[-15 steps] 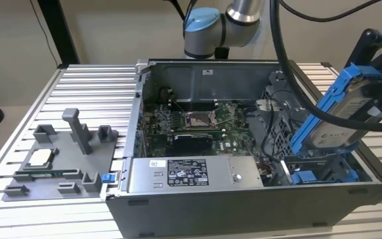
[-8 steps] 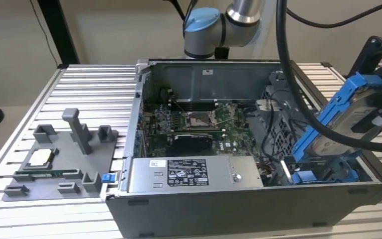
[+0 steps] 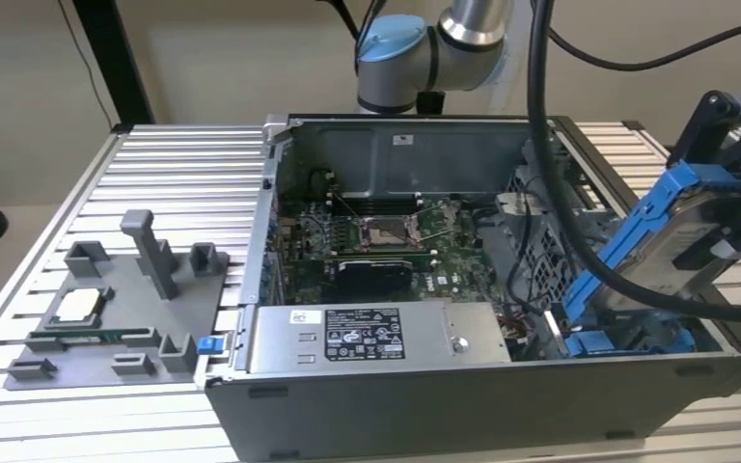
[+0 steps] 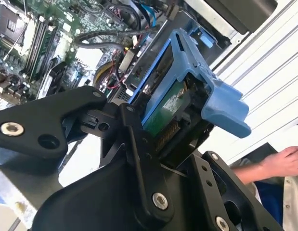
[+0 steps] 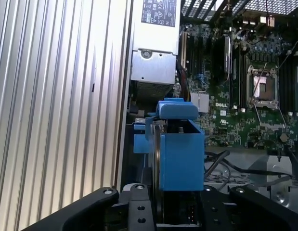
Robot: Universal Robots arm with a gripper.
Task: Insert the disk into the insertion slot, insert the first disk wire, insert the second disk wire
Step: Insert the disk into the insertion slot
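My gripper (image 3: 721,224) is shut on the disk (image 3: 664,249), a silver-grey drive in a bright blue carrier. It holds the disk tilted above the open computer case (image 3: 474,395), at the exterior view's right. The disk's lower end hangs just over the insertion slot (image 3: 617,340), a bay with blue rails in the case's near right corner. In both wrist views the blue carrier (image 4: 221,101) (image 5: 181,144) sticks out between the black fingers (image 4: 139,144). I cannot pick out the disk wires among the cables inside the case.
The grey power-supply box (image 3: 358,338) lies along the case's near side, with the motherboard (image 3: 377,241) behind it. A grey fixture (image 3: 113,309) with small parts sits on the ribbed table at the exterior view's left. A person's hand (image 4: 283,163) is near the table edge.
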